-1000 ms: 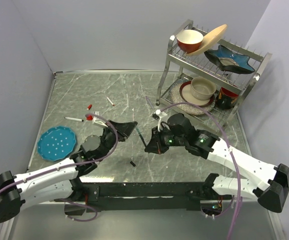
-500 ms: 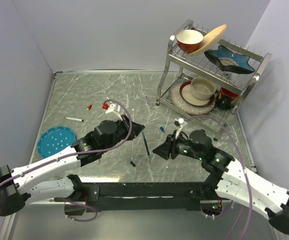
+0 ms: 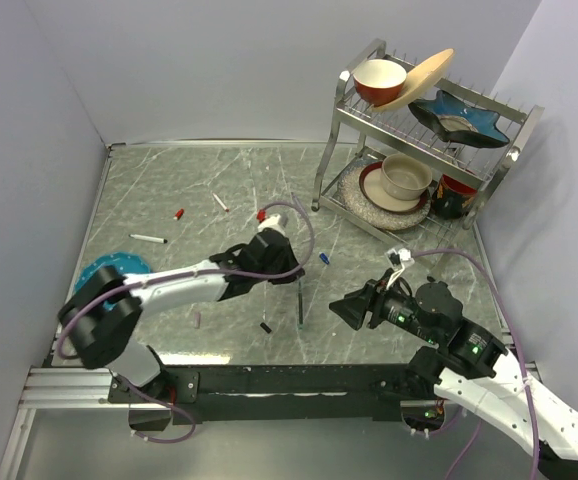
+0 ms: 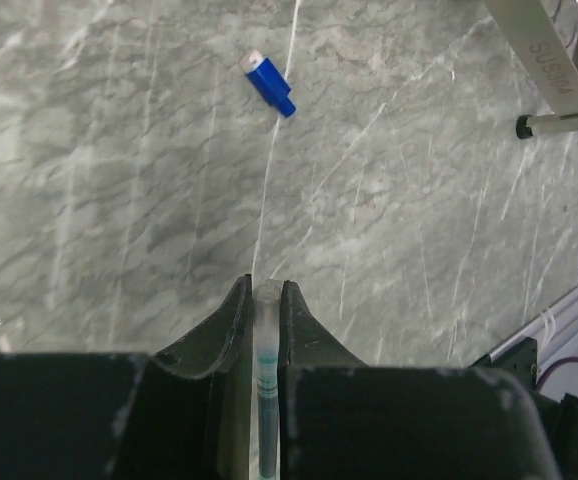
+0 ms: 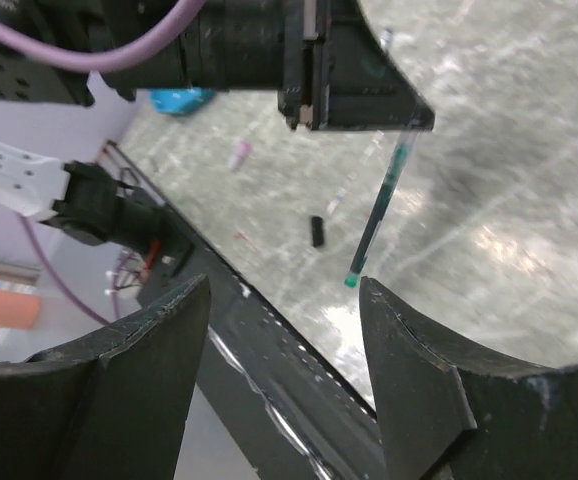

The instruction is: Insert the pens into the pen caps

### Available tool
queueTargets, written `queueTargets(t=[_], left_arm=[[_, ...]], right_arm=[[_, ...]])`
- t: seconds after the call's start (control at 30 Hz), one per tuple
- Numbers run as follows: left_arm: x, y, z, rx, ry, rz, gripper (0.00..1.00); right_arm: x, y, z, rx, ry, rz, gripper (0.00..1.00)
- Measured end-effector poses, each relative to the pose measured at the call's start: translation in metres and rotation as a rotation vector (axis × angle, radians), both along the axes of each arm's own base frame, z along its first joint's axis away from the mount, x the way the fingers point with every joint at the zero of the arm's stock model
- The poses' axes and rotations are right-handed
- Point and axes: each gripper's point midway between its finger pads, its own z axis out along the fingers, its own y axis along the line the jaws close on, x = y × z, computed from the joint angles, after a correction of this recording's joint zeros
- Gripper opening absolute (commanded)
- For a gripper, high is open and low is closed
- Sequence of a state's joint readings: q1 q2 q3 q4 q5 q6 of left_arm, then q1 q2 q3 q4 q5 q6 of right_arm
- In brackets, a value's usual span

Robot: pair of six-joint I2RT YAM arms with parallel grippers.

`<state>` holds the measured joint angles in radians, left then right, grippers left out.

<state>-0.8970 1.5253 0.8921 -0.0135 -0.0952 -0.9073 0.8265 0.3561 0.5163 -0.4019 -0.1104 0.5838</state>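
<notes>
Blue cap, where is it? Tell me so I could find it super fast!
Look at the metal dish rack at the back right. On the tabletop in front of its left legs, just right of the left gripper pinching the green pen, lies a tiny blue cap. The other loose ones are a red cap and a black cap; only this one is blue.

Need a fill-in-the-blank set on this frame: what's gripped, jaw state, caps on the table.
1. The left gripper is shut on the green ___.
2. The right gripper stands ___, holding nothing.
3. Ahead of the left gripper, on the table, lies a ___ cap.
4. Near the held pen's lower end lies a short ___ cap.
Missing words: pen; open; blue; black.
</notes>
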Motion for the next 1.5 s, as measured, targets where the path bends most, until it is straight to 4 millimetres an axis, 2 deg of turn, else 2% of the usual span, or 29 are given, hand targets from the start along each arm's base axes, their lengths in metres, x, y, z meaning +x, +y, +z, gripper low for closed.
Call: queueTargets(t=[0.2,0.43,0.57,0.73,0.83,0.9,0.93,1.1,1.2,1.23,1.37,1.5], left_arm=[[0.009,-0.015,-0.017,0.028,0.036,-0.007,0.02],[0.012,-0.015,-0.060,0.124,0.123,0.023,0.04],[0.009,-0.010,-0.075,0.157,0.169,0.045,0.12],[0.010,-0.002,-0.080,0.173,0.201,0.083,0.18],[0.011,0.002,-0.081,0.181,0.209,0.101,0.35],[0.012,0.002,-0.080,0.175,0.213,0.111,0.40],[0.013,0.002,-0.078,0.173,0.209,0.115,0.45],[0.011,0.008,-0.064,0.171,0.200,0.125,0.53],[0.013,0.011,-0.033,0.126,0.156,0.137,0.71],[0.014,0.013,-0.022,0.110,0.135,0.139,0.82],[0.011,0.029,0.035,0.014,0.041,0.166,0.96],[0.003,0.054,0.068,-0.028,-0.027,0.208,0.99]], right_arm=[[0.002,-0.008,-0.011,-0.041,0.023,-0.040,0.69],[0.003,-0.014,-0.007,-0.033,0.010,-0.064,0.69],[0.002,-0.015,-0.008,-0.039,0.015,-0.065,0.69],[0.002,-0.015,-0.011,-0.055,0.028,-0.064,0.69],[0.001,-0.015,-0.008,-0.050,0.024,-0.065,0.69],[0.001,-0.015,-0.004,-0.043,0.019,-0.065,0.69],[0.002,-0.016,-0.001,-0.038,0.014,-0.066,0.69],[0.004,-0.013,0.006,-0.027,0.012,-0.073,0.66],[0.012,-0.011,0.003,-0.054,0.032,-0.095,0.64],[0.016,-0.010,0.005,-0.068,0.038,-0.110,0.63],[0.045,-0.004,0.030,-0.098,0.013,-0.199,0.62],[0.077,-0.001,0.051,-0.126,-0.069,-0.288,0.60]])
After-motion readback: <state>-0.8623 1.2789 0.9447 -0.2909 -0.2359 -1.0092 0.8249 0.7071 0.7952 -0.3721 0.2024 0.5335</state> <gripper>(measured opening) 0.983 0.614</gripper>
